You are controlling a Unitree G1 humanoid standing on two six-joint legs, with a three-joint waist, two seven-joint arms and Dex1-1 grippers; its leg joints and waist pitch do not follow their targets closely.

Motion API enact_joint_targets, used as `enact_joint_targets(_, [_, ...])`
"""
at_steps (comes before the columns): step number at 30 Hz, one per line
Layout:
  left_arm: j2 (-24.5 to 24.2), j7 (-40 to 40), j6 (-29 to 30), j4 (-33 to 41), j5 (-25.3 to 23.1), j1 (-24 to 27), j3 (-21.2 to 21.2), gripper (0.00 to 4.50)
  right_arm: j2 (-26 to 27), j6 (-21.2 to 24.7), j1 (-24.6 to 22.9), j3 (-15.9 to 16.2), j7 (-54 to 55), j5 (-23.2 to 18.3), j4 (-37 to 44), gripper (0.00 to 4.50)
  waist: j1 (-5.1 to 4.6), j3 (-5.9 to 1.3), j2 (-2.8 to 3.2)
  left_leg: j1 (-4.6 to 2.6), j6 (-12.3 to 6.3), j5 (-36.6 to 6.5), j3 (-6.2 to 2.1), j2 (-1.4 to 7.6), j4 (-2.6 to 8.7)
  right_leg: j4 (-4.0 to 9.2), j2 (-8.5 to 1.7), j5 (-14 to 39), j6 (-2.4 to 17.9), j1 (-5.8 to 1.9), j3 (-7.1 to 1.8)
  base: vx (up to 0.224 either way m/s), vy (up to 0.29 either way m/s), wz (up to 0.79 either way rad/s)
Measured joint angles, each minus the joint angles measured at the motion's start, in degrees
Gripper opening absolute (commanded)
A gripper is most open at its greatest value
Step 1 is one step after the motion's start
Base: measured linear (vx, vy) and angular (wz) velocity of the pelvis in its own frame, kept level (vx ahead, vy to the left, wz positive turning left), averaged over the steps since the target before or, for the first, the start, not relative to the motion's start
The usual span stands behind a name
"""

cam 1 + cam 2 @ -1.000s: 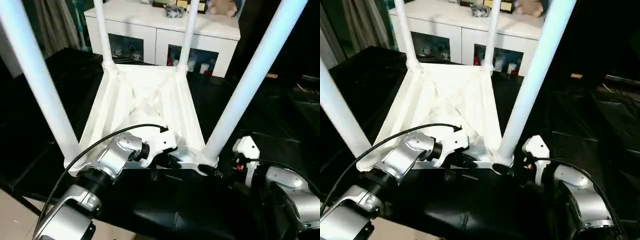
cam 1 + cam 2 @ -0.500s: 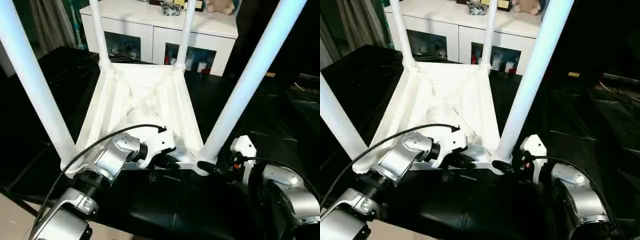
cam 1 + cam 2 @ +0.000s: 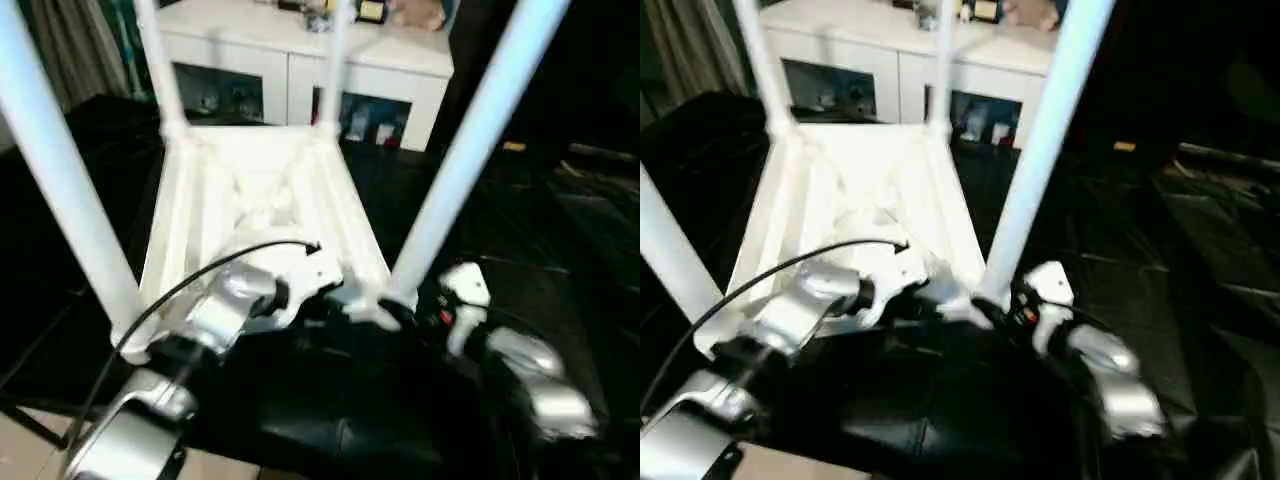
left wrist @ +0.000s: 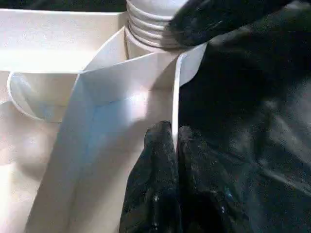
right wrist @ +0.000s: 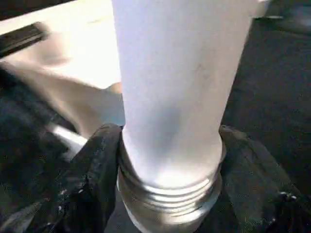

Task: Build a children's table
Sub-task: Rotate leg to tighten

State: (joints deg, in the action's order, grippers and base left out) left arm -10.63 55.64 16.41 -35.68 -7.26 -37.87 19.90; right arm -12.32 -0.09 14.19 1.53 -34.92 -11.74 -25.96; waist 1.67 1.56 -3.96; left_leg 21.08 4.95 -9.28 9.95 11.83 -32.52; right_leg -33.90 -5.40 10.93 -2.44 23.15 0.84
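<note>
Arms and table keep the places they had a second ago; only the head camera has swung, sliding the whole scene sideways. The left pincer (image 4: pixel 175 141) stays pinched on the thin near rim of the tabletop (image 3: pixel 250 190), one finger on each side of the wall. The right pincer (image 5: pixel 170 160) stays clamped around the threaded base of the near right leg (image 3: pixel 470 140), at its corner socket. The tabletop lies upside down on the black bench (image 3: pixel 560 230), ribbed underside up, all four legs standing upright, in front of the white cabinet (image 3: pixel 300 60).
</note>
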Motion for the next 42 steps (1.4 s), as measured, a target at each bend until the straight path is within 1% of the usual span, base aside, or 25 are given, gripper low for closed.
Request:
enact_joint_targets(1, [0.85,-1.71,0.17,-1.40,-0.18,-0.84,-0.36,0.00,1.62,-0.49,0.86,-0.17,3.06,0.75,-1.23,2.70,-0.04,0.01,-0.02,0.00,0.00,0.00,0.00,0.00,0.00,0.01,0.00,0.00,0.00,0.02,0.00,0.000,0.000,0.00])
enact_joint_targets(2, [2.01,-4.11,0.51,-3.24,-0.41,-1.82,-1.01,0.00,3.58,-0.69,2.32,-0.61,7.46,1.91,-2.77,2.70,-0.18,0.13,-0.22,0.02,0.00,0.00,0.00,-0.02,0.00,0.06,0.00,0.00,0.00,0.11,-0.01,0.000,0.000,0.00])
enact_joint_targets(8, [5.75,-12.69,0.36,-9.23,-0.47,-5.32,-2.22,0.00,9.95,-2.30,7.57,-2.30,22.82,4.91,-8.68,2.70,-0.11,0.24,-0.26,0.09,0.00,0.00,0.01,-0.08,0.09,0.52,0.01,0.00,0.00,0.35,-0.06,0.000,0.000,0.00])
enact_joint_targets(9, [6.17,-12.98,0.11,-9.38,-0.46,-5.36,-2.37,0.00,10.12,-2.58,7.66,-2.38,23.34,4.96,-8.85,3.05,-0.02,0.25,-0.25,0.09,0.00,0.00,0.03,-0.08,0.13,0.62,0.01,-0.01,0.01,0.32,-0.08,0.000,0.000,0.00])
enact_joint_targets(10, [6.52,-13.09,-0.10,-9.58,-0.46,-5.36,-2.66,0.00,10.47,-2.89,7.71,-2.81,23.51,4.97,-9.04,3.05,0.00,0.26,-0.27,0.08,0.00,0.00,0.05,-0.08,0.20,0.73,0.02,-0.01,0.01,0.27,-0.08,0.000,0.000,0.00])
enact_joint_targets(11, [6.70,-13.09,-0.19,-9.54,-0.44,-5.36,-2.67,0.00,10.64,-3.16,7.70,-3.12,23.40,4.95,-9.06,3.26,0.04,0.27,-0.28,0.09,-0.01,0.00,0.07,-0.09,0.21,0.79,0.01,-0.02,0.02,0.24,-0.10,0.000,0.000,0.00])
enact_joint_targets(12, [6.77,-13.09,-0.19,-9.55,-0.44,-5.36,-2.67,0.00,10.63,-3.38,7.62,-3.24,23.18,4.96,-9.06,3.40,0.08,0.27,-0.29,0.08,-0.01,0.00,0.08,-0.09,0.21,0.79,0.01,-0.02,0.03,0.20,-0.11,0.000,0.000,0.00])
enact_joint_targets(13, [6.77,-13.26,-0.37,-9.59,-0.44,-5.43,-2.76,0.00,10.71,-4.02,7.39,-3.24,22.67,5.03,-9.04,3.42,0.05,0.28,-0.32,0.06,-0.01,0.00,0.09,-0.09,0.21,0.78,0.01,-0.04,0.03,0.16,-0.12,0.000,0.000,0.00])
enact_joint_targets(14, [6.60,-13.78,-0.61,-9.58,-0.44,-5.49,-3.25,0.00,10.88,-4.57,6.98,-3.16,21.67,5.10,-8.89,3.62,-0.05,0.31,-0.35,0.06,0.00,0.00,0.10,-0.08,0.26,0.78,0.02,-0.11,0.02,0.16,-0.11,0.000,0.000,0.00])
enact_joint_targets(15, [6.36,-14.33,-0.79,-9.58,-0.44,-5.57,-3.56,0.00,10.88,-4.75,6.51,-2.96,20.80,5.09,-8.68,3.62,-0.13,0.34,-0.40,0.10,0.00,0.00,0.11,-0.08,0.36,0.78,0.02,-0.16,0.02,0.16,-0.10,0.000,0.000,0.00])
enact_joint_targets(16, [5.88,-14.51,-1.33,-9.54,-0.40,-5.58,-3.79,0.00,10.24,-4.76,5.83,-2.52,19.09,4.85,-8.07,3.74,-0.19,0.38,-0.48,0.10,0.00,0.00,0.11,-0.07,0.48,0.77,0.03,-0.19,0.02,0.16,-0.08,0.000,0.000,0.00])
enact_joint_targets(17, [5.35,-14.57,-1.79,-9.52,-0.27,-5.58,-4.24,0.00,9.35,-4.66,5.27,-1.35,16.51,4.57,-7.85,3.87,-0.24,0.58,-0.83,0.09,0.00,0.00,0.09,-0.01,0.61,0.78,0.09,-0.20,0.02,0.20,0.00,0.000,0.000,0.00])
enact_joint_targets(18, [4.89,-14.34,-1.97,-9.36,-0.24,-5.56,-4.28,0.00,8.50,-4.14,4.83,-0.90,14.45,4.20,-7.16,3.87,-0.19,0.62,-0.93,0.10,0.00,0.00,0.03,0.03,0.62,0.78,0.11,-0.22,0.06,0.24,0.06,0.000,0.000,0.00])
enact_joint_targets(19, [4.61,-13.54,-2.17,-9.13,-0.17,-5.50,-4.24,0.00,7.28,-3.35,4.37,-0.59,12.16,3.49,-6.01,3.87,-0.10,0.61,-0.91,0.05,0.00,0.00,0.04,0.03,0.62,0.78,0.12,-0.34,0.14,0.26,0.04,0.000,0.000,0.00])
enact_joint_targets(20, [3.97,-11.78,-2.53,-8.51,0.17,-5.21,-4.19,0.00,3.95,-2.09,3.65,0.34,7.78,2.73,-4.15,3.87,0.07,0.58,-0.85,0.06,0.01,-0.01,0.10,0.00,0.62,0.78,0.10,-0.51,0.28,0.23,-0.01,0.000,0.000,0.00])
enact_joint_targets(21, [3.28,-10.40,-2.75,-8.02,0.40,-4.84,-4.17,0.00,1.98,-1.55,3.31,0.83,4.87,2.49,-3.13,3.87,0.18,0.57,-0.85,0.06,0.03,-0.02,0.12,0.01,0.65,0.77,0.10,-0.71,0.47,0.21,-0.01,0.000,0.000,0.00])
enact_joint_targets(24, [0.90,-5.75,-3.10,-5.79,0.93,-3.95,-3.61,0.00,-2.11,-0.66,2.85,1.52,-2.58,1.66,-0.30,3.87,0.45,0.53,-0.82,0.06,0.04,-0.03,0.23,0.08,0.82,0.74,0.18,-0.87,0.60,0.24,0.11,0.000,0.000,0.00])
enact_joint_targets(26, [-1.55,-0.46,-2.91,-3.33,1.86,-2.47,-3.15,0.00,-5.81,-0.35,1.56,1.20,-7.22,0.64,0.90,3.87,0.96,0.53,-0.81,0.06,0.03,-0.03,0.28,0.10,0.92,0.75,0.19,-0.81,0.56,0.23,0.14,0.000,0.000,0.00])
enact_joint_targets(28, [-2.73,2.39,-2.68,-2.30,2.31,-2.12,-2.93,0.00,-7.11,0.00,1.40,1.01,-9.55,0.04,1.32,3.87,1.10,0.53,-0.80,0.03,0.03,-0.02,0.33,0.10,0.89,0.75,0.19,-0.82,0.58,0.25,0.13,0.000,0.000,0.00])
enact_joint_targets(32, [-5.84,9.18,-2.56,1.11,3.52,-0.42,-1.54,0.00,-10.88,2.01,0.72,1.72,-16.29,-1.69,5.24,3.87,1.72,0.54,-0.82,0.02,0.10,-0.07,0.38,0.05,0.74,0.77,0.11,-0.84,0.60,0.23,0.08,0.000,0.000,0.00])
enact_joint_targets(34, [-6.82,11.76,-2.18,2.38,4.18,0.18,-1.08,0.00,-12.21,2.66,0.70,2.15,-18.54,-2.06,5.94,3.87,1.83,0.55,-0.91,0.03,0.12,-0.08,0.39,0.05,0.70,0.77,0.11,-0.84,0.61,0.22,0.07,0.000,0.000,0.00])
enact_joint_targets(39, [-7.83,15.46,-0.46,5.77,5.01,1.64,-0.30,0.00,-12.69,4.22,-0.42,5.26,-23.00,-2.07,7.20,3.87,2.29,0.56,-0.94,0.07,0.11,-0.08,0.39,0.05,0.67,0.76,0.10,-0.85,0.62,0.23,0.08,0.000,0.000,0.00])
enact_joint_targets(42, [-7.82,15.84,0.07,6.27,5.20,1.76,0.15,0.00,-12.65,3.87,-0.28,5.82,-23.08,-1.40,7.17,3.87,2.51,0.56,-0.96,0.07,0.11,-0.08,0.40,0.05,0.63,0.74,0.10,-0.85,0.63,0.22,0.07,0.000,0.000,0.00])
